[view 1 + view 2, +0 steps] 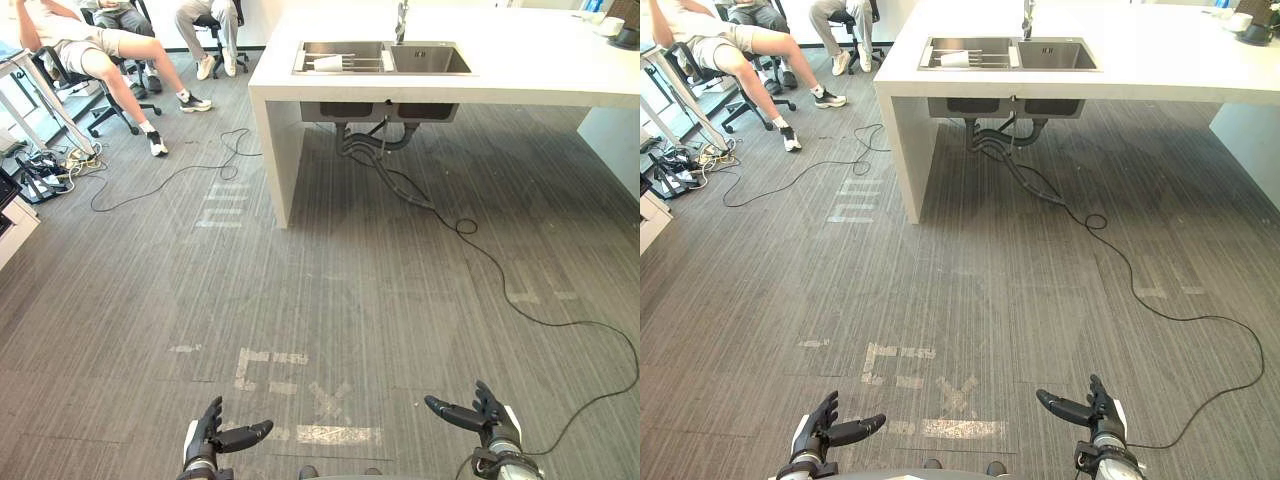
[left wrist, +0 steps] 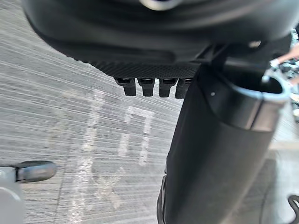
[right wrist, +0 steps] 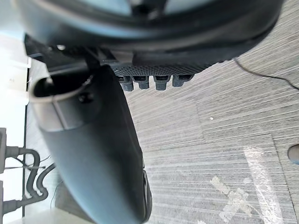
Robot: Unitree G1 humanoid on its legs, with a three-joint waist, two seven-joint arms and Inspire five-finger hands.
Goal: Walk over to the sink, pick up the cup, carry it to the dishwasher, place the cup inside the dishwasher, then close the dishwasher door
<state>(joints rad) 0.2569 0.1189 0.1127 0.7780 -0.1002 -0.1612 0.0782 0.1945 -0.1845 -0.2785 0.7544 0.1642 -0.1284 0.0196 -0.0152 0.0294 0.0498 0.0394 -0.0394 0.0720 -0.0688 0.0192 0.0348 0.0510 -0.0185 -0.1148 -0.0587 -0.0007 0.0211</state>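
Cup (image 1: 328, 62), just one, white and lying on its side, sits on the rack (image 1: 360, 63) in the left of two basins of the sink (image 1: 430, 60), set in the tabletop (image 1: 520, 75) well ahead. My left hand (image 1: 215, 437) and right hand (image 1: 487, 420) hang low over the floor (image 1: 350, 300), both loosely spread, holding nothing.

Open floor (image 1: 380, 300) up to sink (image 1: 430, 60), seated people (image 1: 85, 45) far left
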